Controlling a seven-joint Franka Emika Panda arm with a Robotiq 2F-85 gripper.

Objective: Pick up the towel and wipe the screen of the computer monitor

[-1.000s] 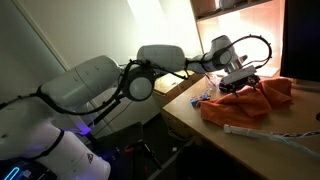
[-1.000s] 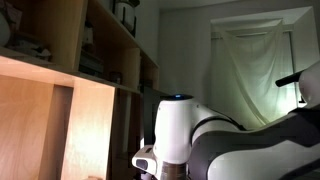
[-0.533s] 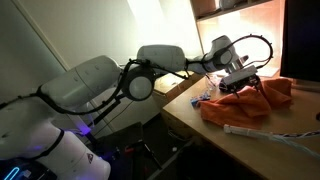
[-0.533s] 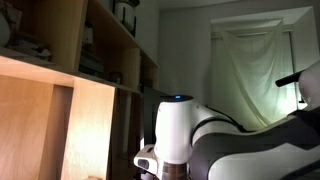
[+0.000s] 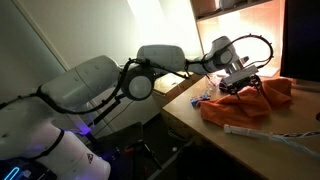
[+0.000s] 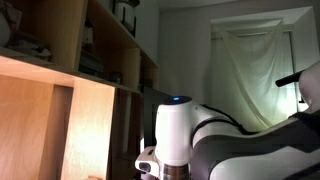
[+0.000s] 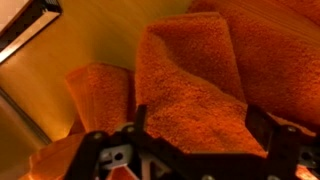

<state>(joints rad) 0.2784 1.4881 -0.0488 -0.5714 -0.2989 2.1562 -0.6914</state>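
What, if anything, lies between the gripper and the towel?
Nothing visible does. In the wrist view the open gripper hangs directly over the towel, with only its orange folds showing between the jaws.

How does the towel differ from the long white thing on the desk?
The towel is orange-red; the white thing is pale. The towel is bunched in folds; the white thing lies long and thin. The open tool hangs over the towel, not the white thing. Both rest on the desk.
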